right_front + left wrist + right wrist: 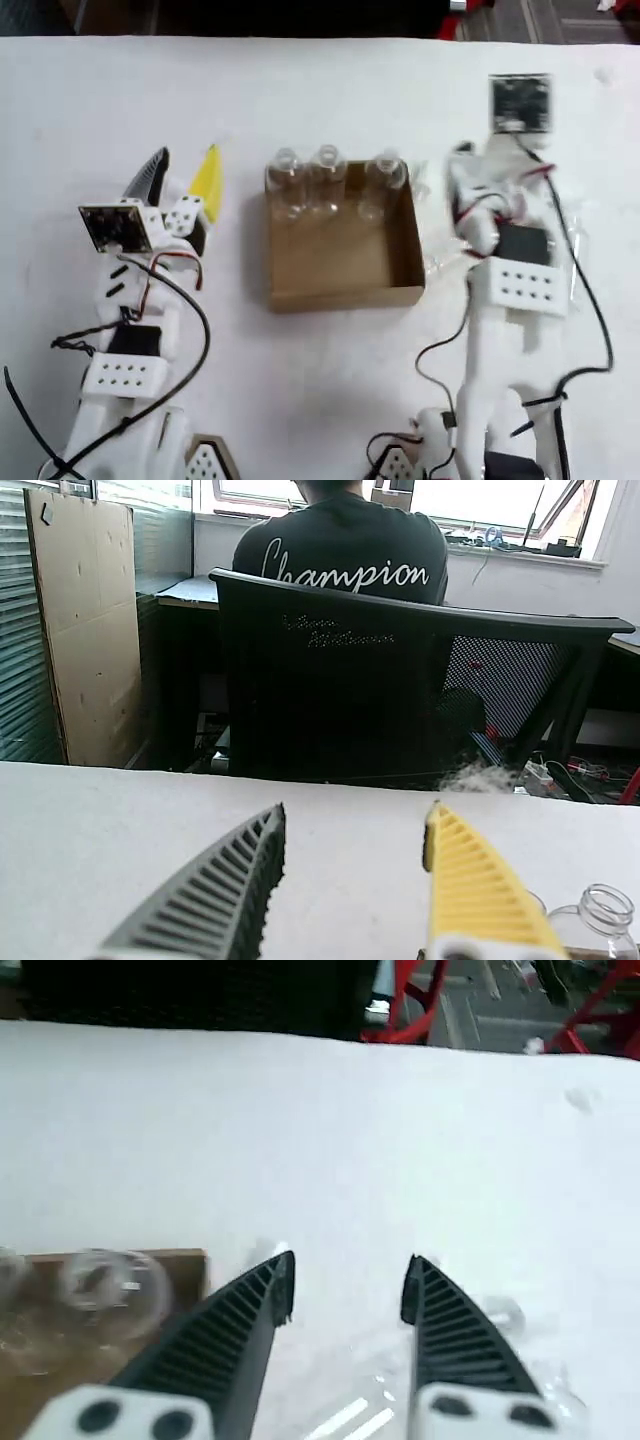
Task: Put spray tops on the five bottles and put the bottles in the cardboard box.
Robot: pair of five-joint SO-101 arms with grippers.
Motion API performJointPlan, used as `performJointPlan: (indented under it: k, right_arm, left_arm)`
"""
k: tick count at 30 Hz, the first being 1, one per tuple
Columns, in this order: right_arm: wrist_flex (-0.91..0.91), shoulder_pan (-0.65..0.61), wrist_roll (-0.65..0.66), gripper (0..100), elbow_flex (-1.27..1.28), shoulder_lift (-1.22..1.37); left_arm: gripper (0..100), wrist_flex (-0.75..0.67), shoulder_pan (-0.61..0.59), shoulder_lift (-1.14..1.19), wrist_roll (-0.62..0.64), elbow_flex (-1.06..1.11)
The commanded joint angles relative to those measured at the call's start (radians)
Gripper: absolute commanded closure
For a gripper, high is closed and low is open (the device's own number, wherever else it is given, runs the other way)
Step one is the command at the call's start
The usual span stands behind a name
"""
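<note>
The cardboard box [345, 250] sits mid-table with three clear, capless bottles [327, 178] standing along its far wall. My left gripper [186, 168] hovers left of the box, open, with nothing between its black finger [225, 890] and yellow finger [480, 890]; its wrist view catches one bottle neck [605, 910] at the edge. The right arm [505, 240] stands right of the box. My right gripper [350, 1265] is open and empty just past the box's right side [120, 1360], over a clear bottle [500, 1315]. Two bottles [105, 1285] show blurred inside the box.
Clear bottles and spray tops lie on the white table [330, 90] around the right arm. Cables trail from both arms near the front edge. Beyond the table's far edge is a black office chair [400, 690] with a seated person.
</note>
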Motion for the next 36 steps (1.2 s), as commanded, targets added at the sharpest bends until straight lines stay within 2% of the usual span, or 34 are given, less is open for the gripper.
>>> performJointPlan:
  k: [1, 5, 7, 13, 16, 19, 23, 31, 36]
  right_arm:
    - [0.051, 0.157, -0.008, 84.4, -0.052, -0.030]
    - [0.047, 0.231, -0.020, 84.1, -0.061, 0.019]
    - [0.062, 0.254, -0.091, 83.9, -0.107, 0.094]
    - [0.348, 0.286, -0.239, 83.9, -0.405, 0.404]
    - [0.479, 0.274, -0.250, 83.9, -0.543, 0.539]
    - [0.538, 0.260, -0.250, 84.1, -0.626, 0.650]
    - [0.527, 0.248, -0.304, 84.3, -0.651, 0.734]
    - [0.381, 0.242, -0.443, 84.0, -0.654, 0.888]
    - [0.321, 0.242, -0.477, 84.0, -0.657, 0.928]
  left_arm:
    - [79, -0.002, 0.012, -0.033, -0.015, -0.046]
    - [79, -0.002, 0.012, -0.033, -0.015, -0.046]
    - [79, -0.002, 0.012, -0.033, -0.015, -0.046]
    - [79, -0.002, 0.013, -0.033, -0.015, -0.043]
    - [79, -0.002, 0.013, -0.033, -0.015, -0.043]
    - [79, -0.002, 0.013, -0.033, -0.015, -0.043]
    - [79, -0.002, 0.013, -0.033, -0.015, -0.043]
    - [79, -0.002, 0.013, -0.033, -0.015, -0.043]
    - [79, -0.002, 0.025, -0.033, -0.015, -0.043]
